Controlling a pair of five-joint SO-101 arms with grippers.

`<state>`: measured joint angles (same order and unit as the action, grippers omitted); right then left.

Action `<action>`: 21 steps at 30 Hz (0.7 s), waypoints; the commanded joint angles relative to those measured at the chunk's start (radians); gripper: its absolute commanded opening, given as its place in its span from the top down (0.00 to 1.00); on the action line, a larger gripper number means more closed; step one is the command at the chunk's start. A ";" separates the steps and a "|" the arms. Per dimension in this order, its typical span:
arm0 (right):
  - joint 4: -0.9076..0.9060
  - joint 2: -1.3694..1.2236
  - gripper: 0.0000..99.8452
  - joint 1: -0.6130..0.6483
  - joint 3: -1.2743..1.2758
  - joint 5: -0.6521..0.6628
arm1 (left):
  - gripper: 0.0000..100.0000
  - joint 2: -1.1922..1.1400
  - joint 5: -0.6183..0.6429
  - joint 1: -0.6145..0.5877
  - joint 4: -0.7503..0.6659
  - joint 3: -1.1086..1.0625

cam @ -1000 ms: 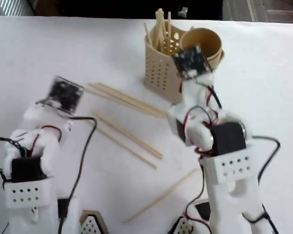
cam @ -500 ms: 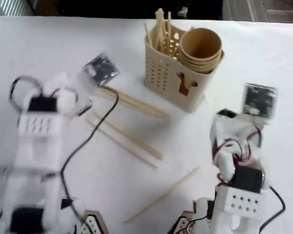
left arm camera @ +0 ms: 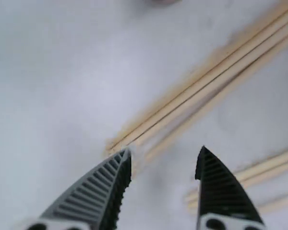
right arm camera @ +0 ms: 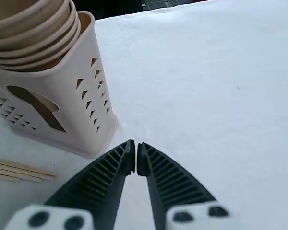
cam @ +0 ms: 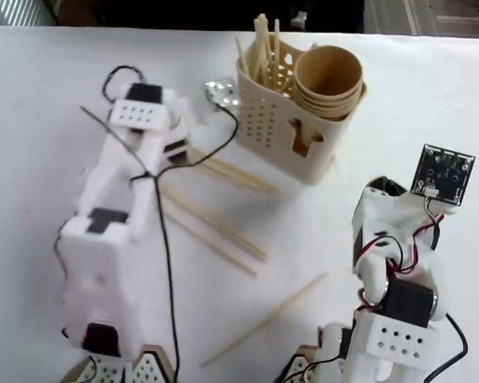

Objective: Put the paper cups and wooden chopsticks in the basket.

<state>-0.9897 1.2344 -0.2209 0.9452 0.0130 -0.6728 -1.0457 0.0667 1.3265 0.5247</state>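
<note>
A cream perforated basket [cam: 263, 120] stands at the back middle, holding stacked paper cups [cam: 329, 73] and several upright chopsticks [cam: 263, 44]. A bundle of wooden chopsticks [cam: 227, 170] lies just in front of it. My left arm [cam: 140, 120] stretches out over the bundle's near end. My left gripper [left arm camera: 163, 158] is open, and the ends of the bundle [left arm camera: 149, 129] lie between its fingers on the table. My right gripper [right arm camera: 136, 151] is shut and empty, low over the table beside the basket [right arm camera: 62, 96] with the cups [right arm camera: 29, 24].
A pair of chopsticks [cam: 211, 227] lies on the white table mid-left, and a single one [cam: 263, 319] lies nearer the front. The right arm [cam: 395, 263] stands at the front right. Bare table lies right of the basket.
My left arm has swung from the front left out to the chopstick bundle by the basket. My right arm has pulled back from the basket to the front right.
</note>
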 commanded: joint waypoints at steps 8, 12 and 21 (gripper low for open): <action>0.012 0.022 0.98 -0.010 -0.006 -0.002 | 0.77 -0.415 -0.066 0.035 0.221 0.621; 0.010 0.022 0.98 -0.010 -0.006 0.000 | 0.77 -0.553 -0.066 0.039 0.267 0.776; 0.010 0.022 0.98 -0.010 -0.006 0.000 | 0.91 -0.766 -0.140 0.039 0.457 1.083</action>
<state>-0.9897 1.2405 -0.2209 0.9452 0.0130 -1.3802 -1.1377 0.0974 1.7453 1.5267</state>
